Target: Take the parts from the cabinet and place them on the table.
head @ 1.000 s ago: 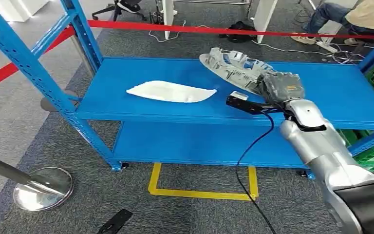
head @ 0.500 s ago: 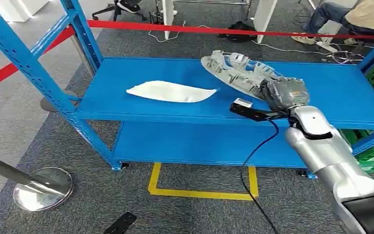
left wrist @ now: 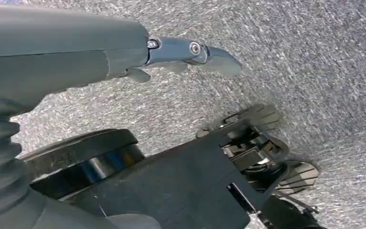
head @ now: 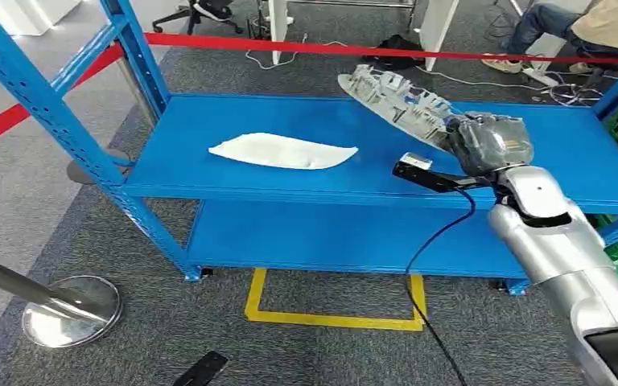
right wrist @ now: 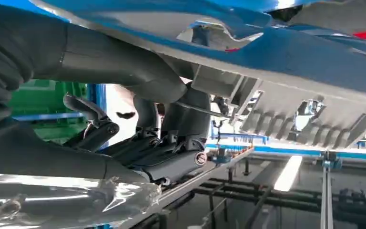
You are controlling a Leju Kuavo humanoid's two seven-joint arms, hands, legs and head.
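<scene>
The right hand [head: 488, 142], at the right of the head view, is extended over the blue shelf [head: 233, 181], fingers clasped on the grey ribbed part [head: 394, 102], which is held tilted, upper centre. The left hand [left wrist: 66, 62] is seen empty, fingers apart.

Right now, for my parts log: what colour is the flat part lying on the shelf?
White; the flat elongated part shows best in the head view.

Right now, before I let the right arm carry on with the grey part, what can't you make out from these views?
- Head view: the right hand covers the near end of the grey part, so the finger contact is hidden.
- Right wrist view: the part's far end is cut off by the picture's edge.
- White part: its underside is hidden against the blue shelf.
- Left wrist view: the left hand is cropped; most fingers are unseen.
</scene>
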